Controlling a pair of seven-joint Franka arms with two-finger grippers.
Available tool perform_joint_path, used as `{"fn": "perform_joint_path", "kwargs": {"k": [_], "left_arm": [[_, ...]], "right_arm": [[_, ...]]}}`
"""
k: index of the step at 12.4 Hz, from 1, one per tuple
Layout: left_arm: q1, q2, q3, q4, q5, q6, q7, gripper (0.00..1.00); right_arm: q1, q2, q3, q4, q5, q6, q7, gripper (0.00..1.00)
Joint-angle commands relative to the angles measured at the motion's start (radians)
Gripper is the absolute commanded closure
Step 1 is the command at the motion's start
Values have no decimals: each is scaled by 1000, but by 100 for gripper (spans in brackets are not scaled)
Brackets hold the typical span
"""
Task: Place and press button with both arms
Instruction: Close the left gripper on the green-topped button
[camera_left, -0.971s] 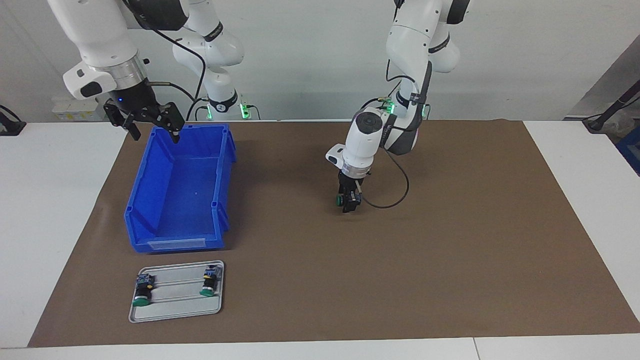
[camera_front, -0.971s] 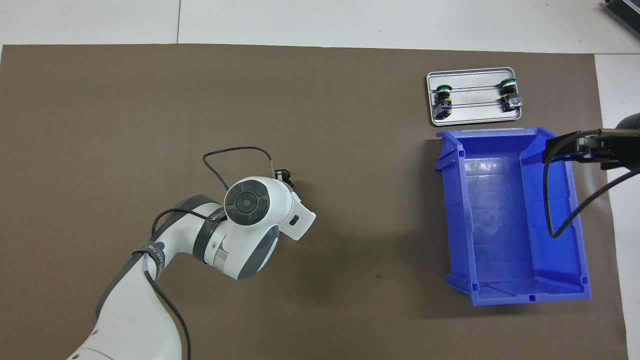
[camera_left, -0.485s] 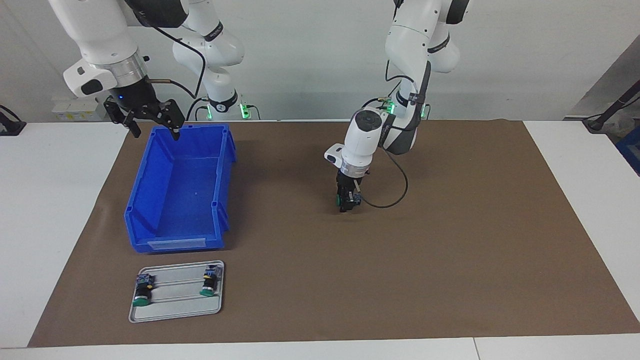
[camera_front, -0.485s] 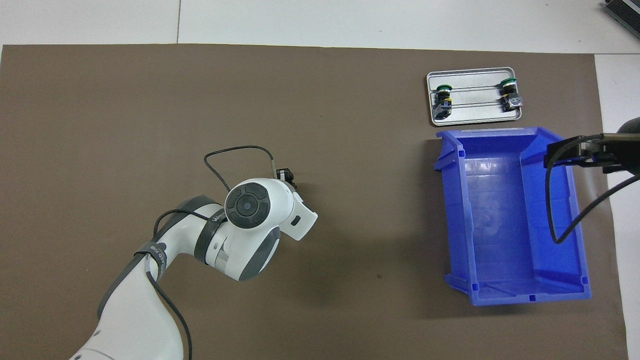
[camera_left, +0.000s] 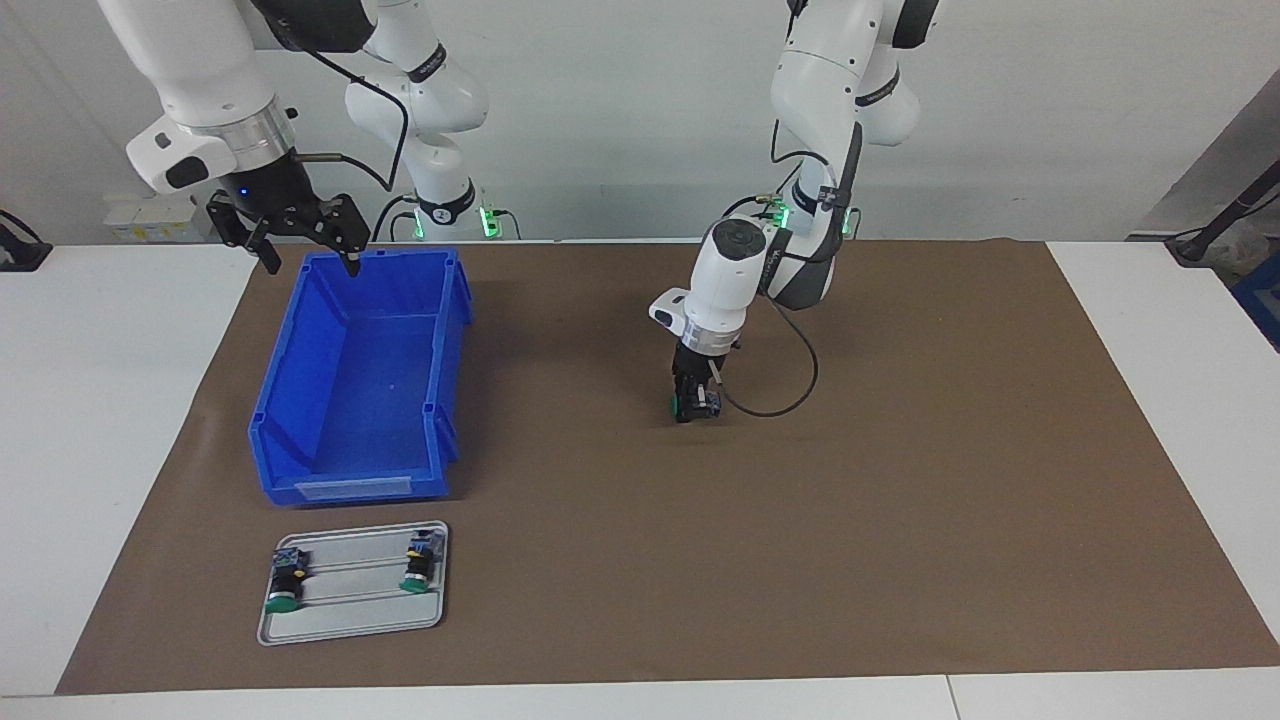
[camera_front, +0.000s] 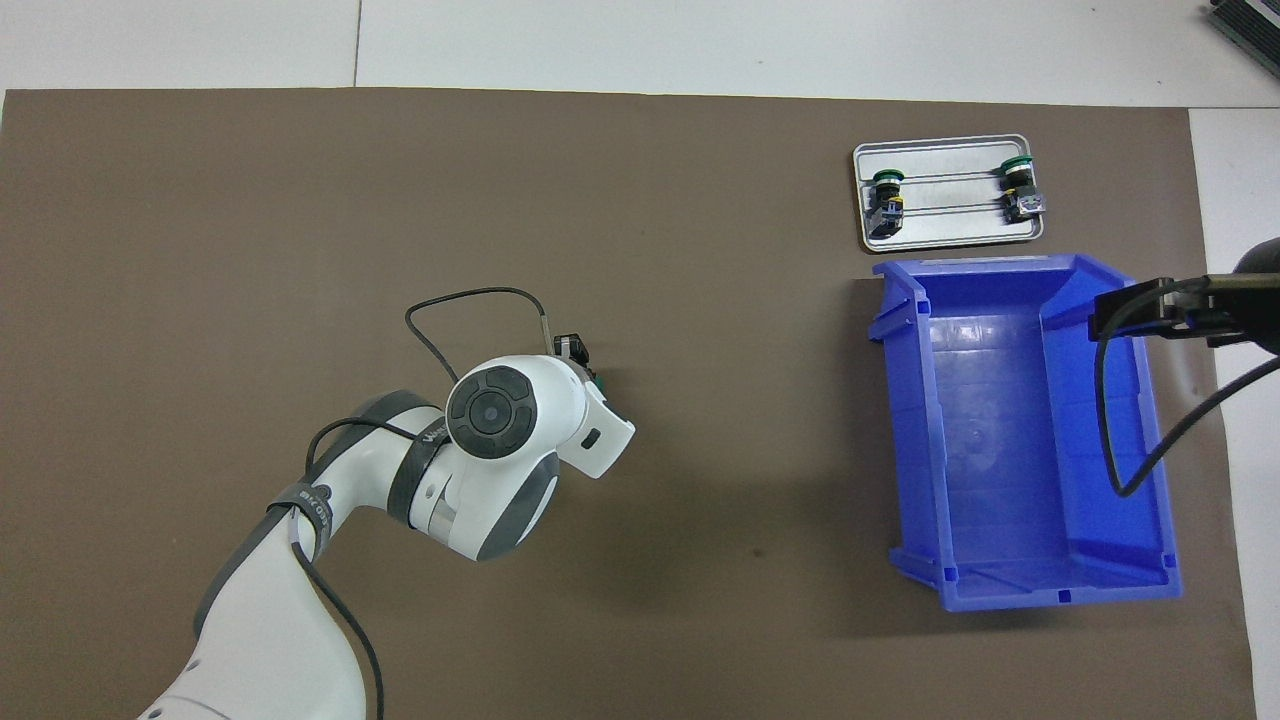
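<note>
- The brown mat (camera_left: 900, 500) covers most of the white table (camera_left: 100, 450), and everything else stands on it.
- The left arm (camera_left: 760, 270) reaches down to the middle of the mat. The right arm (camera_left: 200, 80) hangs at its own end of the table.
- The blue bin (camera_left: 300, 400) is open on top and stands at the right arm's end of the mat.
- The grey tray (camera_left: 350, 620) lies just beside the bin, farther from the robots. Two green-capped switches (camera_left: 283, 585) lie in it, well apart from each other.
- The right gripper (camera_left: 305, 262) is up in the air over the half of the bin that is nearest to the tray. Its fingers are spread wide and they hold nothing.
- The left gripper (camera_left: 692, 405) points down, low at the mat. Its fingers are around the button, but I cannot tell if they already pinch it.
- The button (camera_left: 680, 405) is between these fingers, at the middle of the mat, its green cap turned toward the bin.
</note>
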Motion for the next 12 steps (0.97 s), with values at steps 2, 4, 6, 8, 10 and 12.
{"fn": "perform_joint_path", "kwargs": {"k": [2,4,6,8,10,12], "left_arm": [[-10,14,15,33,3,25,-14,80],[0,25,13,76,0,26,-21,84],[7,25,13,108,-12,26,-52,84],[19,25,13,142,-14,14,-102,91],[30,25,13,183,-33,-50,-131,97],[42,23,15,247,-47,-191,-148,100]], "right_arm": [[-14,-27,5,-28,20,-9,1,0],[-13,-29,5,-30,20,-11,19,0],[-13,-27,5,-30,20,-11,27,0],[-13,-29,5,-30,20,-9,27,0],[-14,-27,5,-30,20,-9,25,0],[-14,-27,5,-28,19,-9,25,0]]}}
